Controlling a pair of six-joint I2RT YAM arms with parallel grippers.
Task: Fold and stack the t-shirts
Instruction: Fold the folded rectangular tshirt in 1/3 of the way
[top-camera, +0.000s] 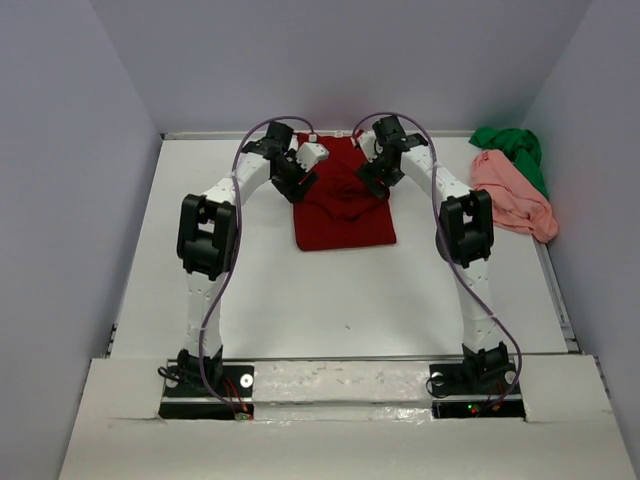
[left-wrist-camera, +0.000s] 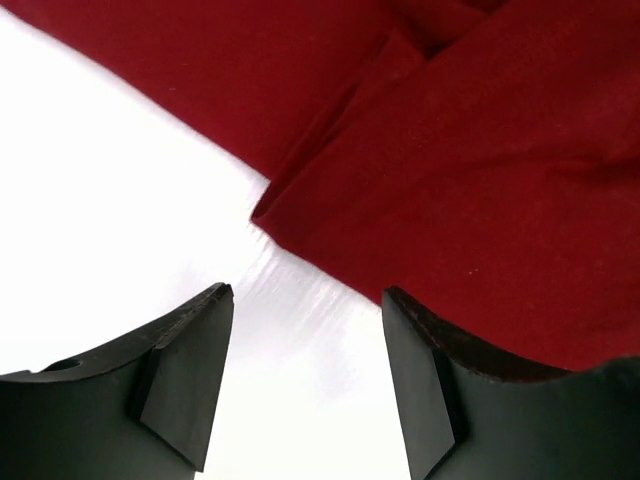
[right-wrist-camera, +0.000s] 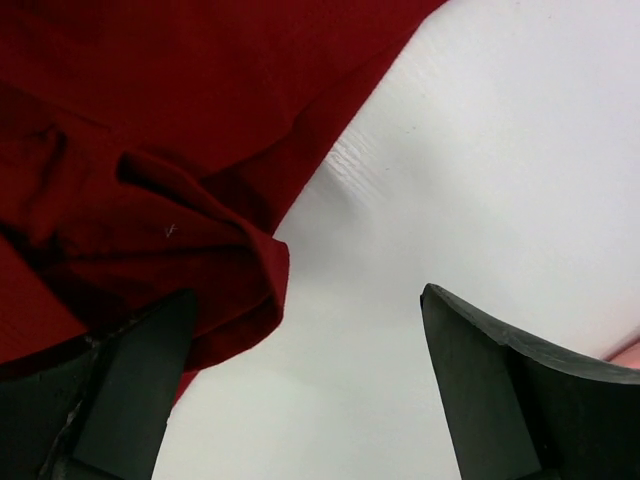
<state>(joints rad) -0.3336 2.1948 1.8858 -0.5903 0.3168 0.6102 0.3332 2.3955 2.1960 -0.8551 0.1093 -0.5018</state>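
- left gripper (left-wrist-camera: 308, 296): the jaws stand apart with only bare table between them, and nothing is held. one finger sits over the edge of the dark red t-shirt (left-wrist-camera: 480, 170), whose folded corner lies just ahead of the tips.
- right gripper (right-wrist-camera: 308, 294): the jaws are spread wide and empty. one finger overlaps a rumpled corner of the same red cloth; the other is over bare table.
- in the top view both grippers hang over the side edges of the red shirt, about halfway along its length, towards the back of the table (top-camera: 330, 300).
- the red shirt lies mid-table as a rough rectangle, with a bunched, creased patch in its far half. it looks partly folded, though i cannot tell how many layers.
- the salmon pink t-shirt (top-camera: 512, 195) lies crumpled at the far right edge. the bright green t-shirt (top-camera: 512, 148) is heaped just behind it, touching it. neither looks folded.
- progress, as i judge it: early. one shirt is mid-fold and likely needs another fold and some smoothing, two shirts are not yet begun, and no stack exists.
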